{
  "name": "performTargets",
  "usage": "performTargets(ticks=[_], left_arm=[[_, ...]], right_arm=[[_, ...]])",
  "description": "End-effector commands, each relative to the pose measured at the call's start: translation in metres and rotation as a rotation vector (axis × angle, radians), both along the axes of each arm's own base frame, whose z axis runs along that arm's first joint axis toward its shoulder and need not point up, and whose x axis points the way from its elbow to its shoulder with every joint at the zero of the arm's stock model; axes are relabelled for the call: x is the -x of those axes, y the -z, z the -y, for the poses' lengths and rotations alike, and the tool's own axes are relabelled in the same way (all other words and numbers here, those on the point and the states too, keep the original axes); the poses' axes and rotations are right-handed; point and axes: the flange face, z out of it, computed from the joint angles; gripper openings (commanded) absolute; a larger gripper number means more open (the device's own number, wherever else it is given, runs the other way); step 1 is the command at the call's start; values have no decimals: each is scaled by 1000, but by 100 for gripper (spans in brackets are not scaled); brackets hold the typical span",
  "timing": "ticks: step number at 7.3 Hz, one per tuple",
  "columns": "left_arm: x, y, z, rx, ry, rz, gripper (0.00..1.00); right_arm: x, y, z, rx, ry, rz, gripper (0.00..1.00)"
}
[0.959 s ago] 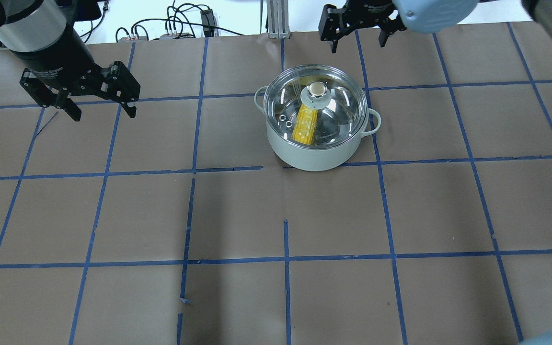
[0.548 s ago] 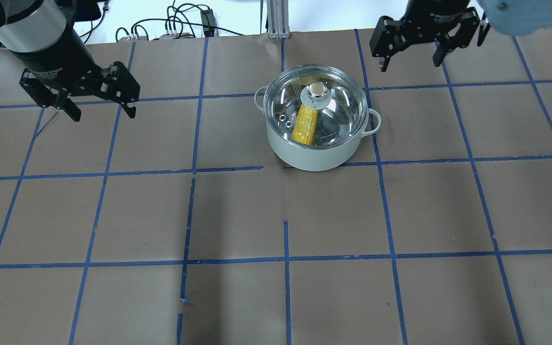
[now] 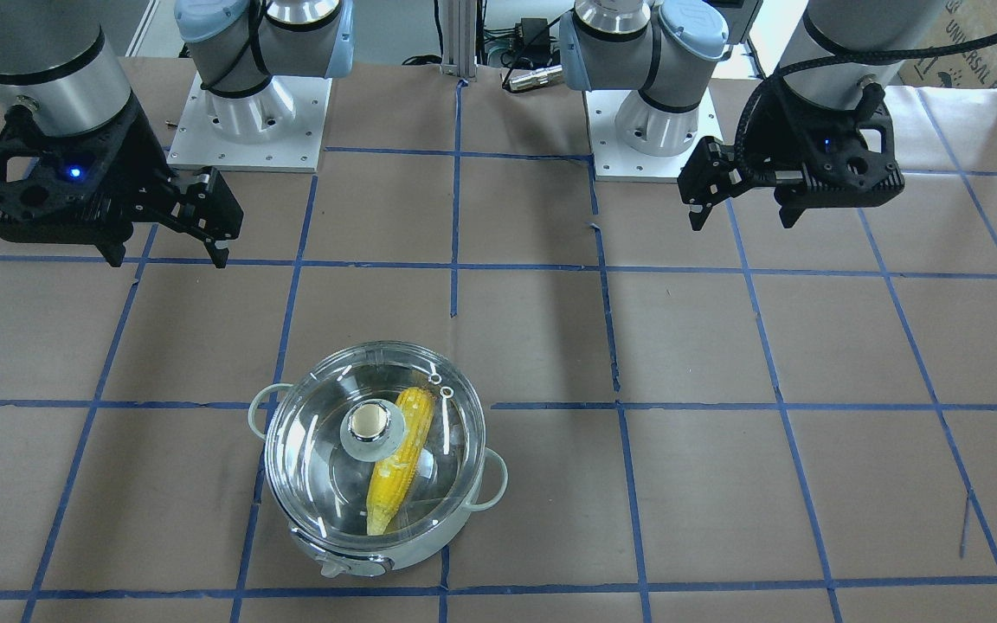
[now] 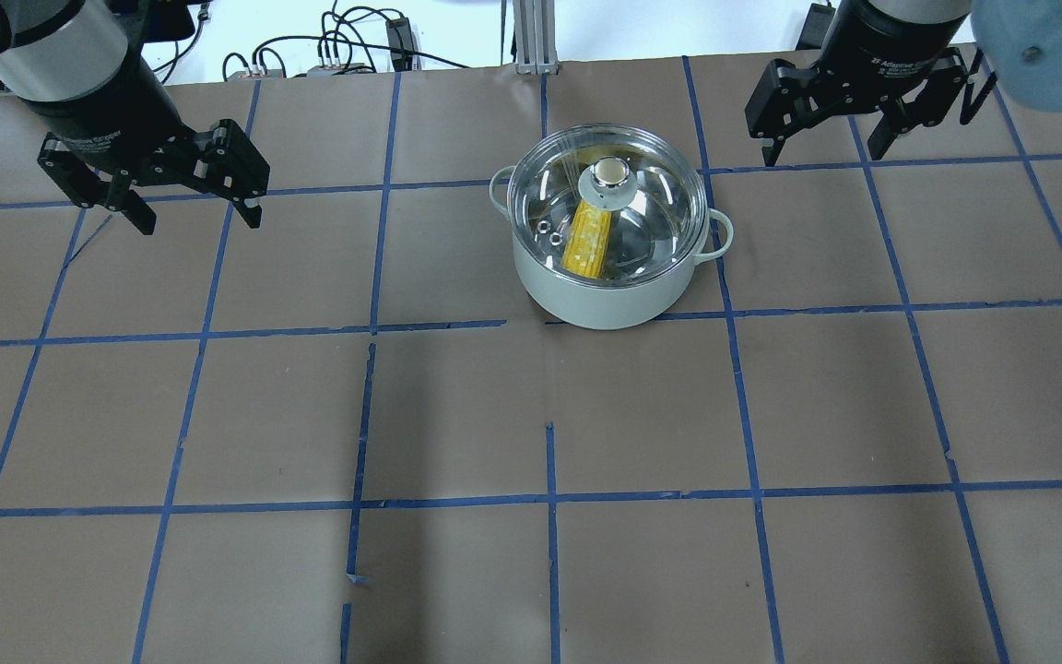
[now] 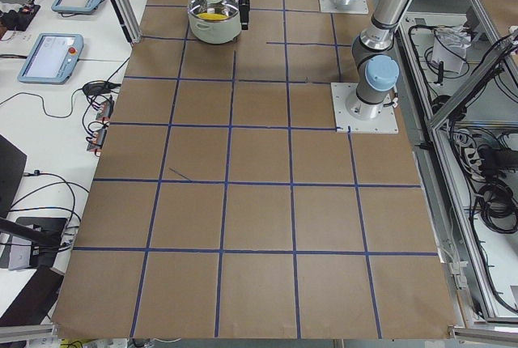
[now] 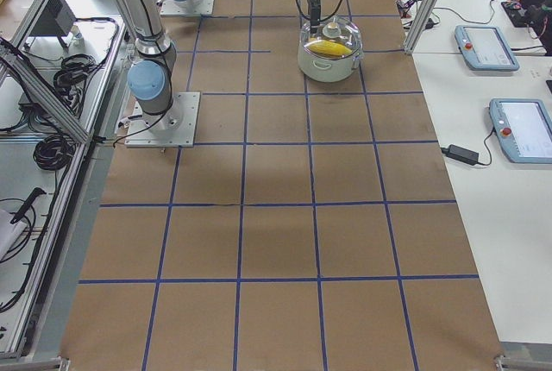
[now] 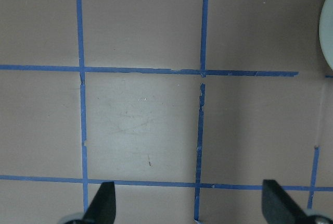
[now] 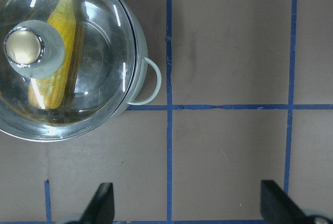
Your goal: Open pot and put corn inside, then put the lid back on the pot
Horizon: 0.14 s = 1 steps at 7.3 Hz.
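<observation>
The pot (image 4: 609, 290) stands on the brown paper at the far middle of the table, with the glass lid (image 4: 651, 198) seated on it. The yellow corn (image 4: 586, 242) lies inside, seen through the lid. They also show in the front view: the pot (image 3: 351, 561), the lid (image 3: 312, 459) and the corn (image 3: 399, 472). My left gripper (image 4: 200, 221) is open and empty, well to the pot's left. My right gripper (image 4: 824, 155) is open and empty, to the pot's right and above the table. The right wrist view shows the lid (image 8: 99, 52) and the corn (image 8: 65, 21) at upper left.
Blue tape lines grid the brown paper. Cables and an aluminium post (image 4: 531, 37) sit at the table's far edge. The two arm bases (image 3: 247, 121) (image 3: 650, 130) stand at the robot's side. The pot's edge (image 7: 329, 31) shows at the left wrist view's right border.
My right gripper has moved to the right and away from above the pot's far side, still open. The left gripper, pot, lid and corn have not moved.
</observation>
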Motion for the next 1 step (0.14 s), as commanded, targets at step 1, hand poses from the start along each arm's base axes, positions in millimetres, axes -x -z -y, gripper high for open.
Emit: performTargets(ticks=[1], left_arm=[[0,1,0,-3,2,3,100]], right_arm=[[-1,-3,-2,9,5,6,100]])
